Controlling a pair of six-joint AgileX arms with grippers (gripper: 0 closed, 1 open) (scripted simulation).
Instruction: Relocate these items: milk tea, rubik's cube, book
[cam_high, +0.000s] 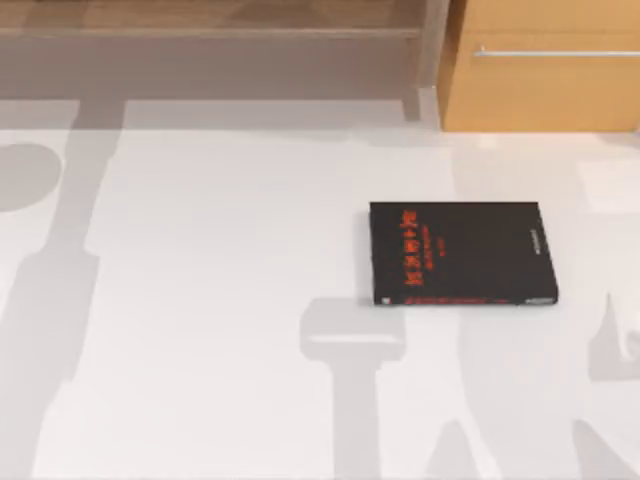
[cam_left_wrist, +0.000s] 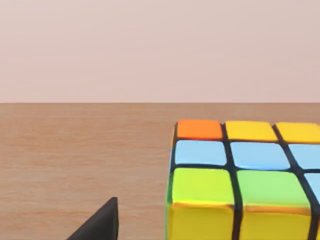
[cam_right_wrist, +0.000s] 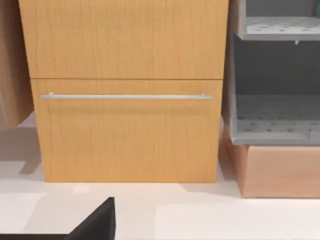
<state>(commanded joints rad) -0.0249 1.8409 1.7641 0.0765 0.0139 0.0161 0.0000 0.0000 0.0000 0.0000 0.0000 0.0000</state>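
The rubik's cube (cam_left_wrist: 245, 175) stands on a brown wooden surface (cam_left_wrist: 75, 150) in the left wrist view, showing orange, yellow, light blue and green tiles. A black part of my left gripper (cam_left_wrist: 100, 225) sits close beside the cube, with a gap of bare wood between them. My right gripper (cam_right_wrist: 95, 222) shows as a black edge low over the white table, facing a wooden cabinet. The milk tea is out of view.
A black volume with red lettering (cam_high: 460, 253) lies flat on the white table (cam_high: 200, 300), right of centre. A wooden cabinet (cam_high: 545, 70) with a metal drawer handle (cam_right_wrist: 125, 96) stands at the back right. A grey shelf unit (cam_right_wrist: 275, 125) is beside it.
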